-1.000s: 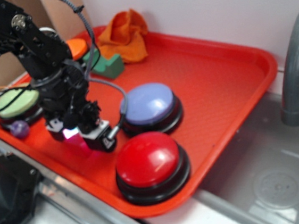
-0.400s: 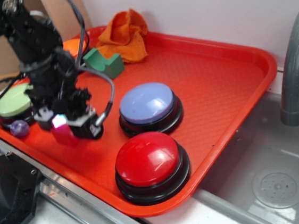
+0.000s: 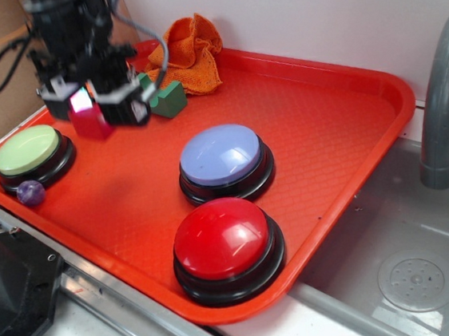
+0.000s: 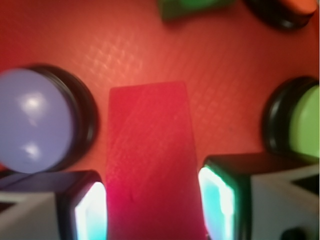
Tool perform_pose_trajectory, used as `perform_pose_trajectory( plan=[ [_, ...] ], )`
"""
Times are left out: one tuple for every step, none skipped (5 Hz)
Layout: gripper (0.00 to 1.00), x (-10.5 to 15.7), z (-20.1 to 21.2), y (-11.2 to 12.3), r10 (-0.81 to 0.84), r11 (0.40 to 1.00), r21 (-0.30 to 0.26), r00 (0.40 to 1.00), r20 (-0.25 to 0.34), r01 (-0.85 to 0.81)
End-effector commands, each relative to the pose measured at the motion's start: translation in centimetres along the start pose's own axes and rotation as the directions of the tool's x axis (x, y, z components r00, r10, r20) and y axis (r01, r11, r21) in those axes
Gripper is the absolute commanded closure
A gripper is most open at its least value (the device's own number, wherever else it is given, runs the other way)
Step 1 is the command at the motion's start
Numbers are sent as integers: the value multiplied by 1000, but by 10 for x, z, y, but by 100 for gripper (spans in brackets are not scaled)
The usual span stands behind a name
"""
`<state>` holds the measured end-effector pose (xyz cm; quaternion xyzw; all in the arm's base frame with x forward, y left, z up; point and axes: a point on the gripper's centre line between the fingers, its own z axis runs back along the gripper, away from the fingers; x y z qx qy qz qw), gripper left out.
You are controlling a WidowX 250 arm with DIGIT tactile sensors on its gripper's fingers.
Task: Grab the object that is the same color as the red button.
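Nearest, the red button (image 3: 226, 244) sits at the tray's (image 3: 352, 162) near edge, untouched, with the lavender button (image 3: 223, 158) just beyond it. Farther left, the pincer (image 3: 89, 102) is closed on the red block (image 3: 89, 118), holding it clear above the tray surface, near the green button (image 3: 28, 152). Grasp judged complete; nothing evidently remains. The block (image 4: 150, 160) appears matte, flat-faced, tapering, seated squarely between both fingers (image 4: 220, 197).

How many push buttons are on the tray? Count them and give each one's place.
4. Red button at the tray's near edge; lavender-blue button just behind it; green button at the left; orange button, seen only from the wrist view, near the green block. Others may be hidden behind the arm.
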<state>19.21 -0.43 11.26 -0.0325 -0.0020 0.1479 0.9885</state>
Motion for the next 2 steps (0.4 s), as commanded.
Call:
perform_pose_trajectory(
  plan=[
    [100,22,80,-1,-43,998,-37,977,211,52],
    [100,23,83,2,-60,998,23,976,211,56]
  ],
)
